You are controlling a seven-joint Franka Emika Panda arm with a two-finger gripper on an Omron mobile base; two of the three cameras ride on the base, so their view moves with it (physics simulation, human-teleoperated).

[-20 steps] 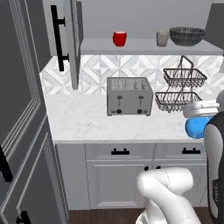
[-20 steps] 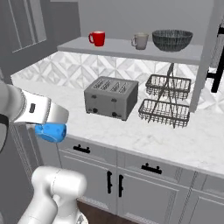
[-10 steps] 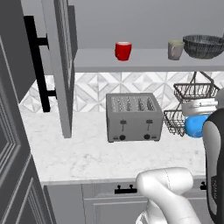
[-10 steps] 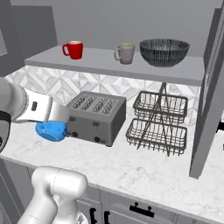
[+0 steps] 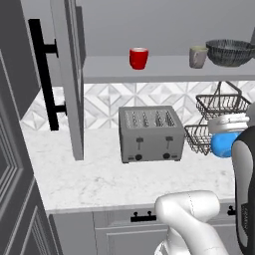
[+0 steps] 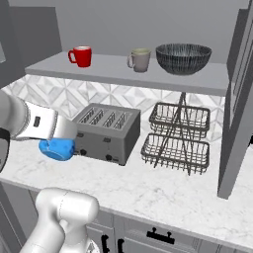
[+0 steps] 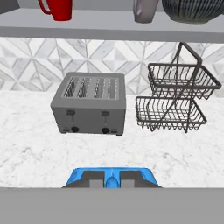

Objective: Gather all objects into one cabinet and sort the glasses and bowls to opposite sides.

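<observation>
- Your tool (image 7: 112, 180) is clenched on the blue bowl (image 6: 57, 149).
- From it, the dark grey bowl (image 7: 192, 11) on the shelf (image 7: 109, 30) lies at one o'clock, above the wire baskets (image 7: 175, 100).

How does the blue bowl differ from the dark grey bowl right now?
The blue bowl is small, glossy and plain; the dark grey bowl is much wider and ribbed. The blue bowl is held above the counter in the shut end effector; the dark grey bowl stands on the cabinet shelf, beside the mug.
</observation>
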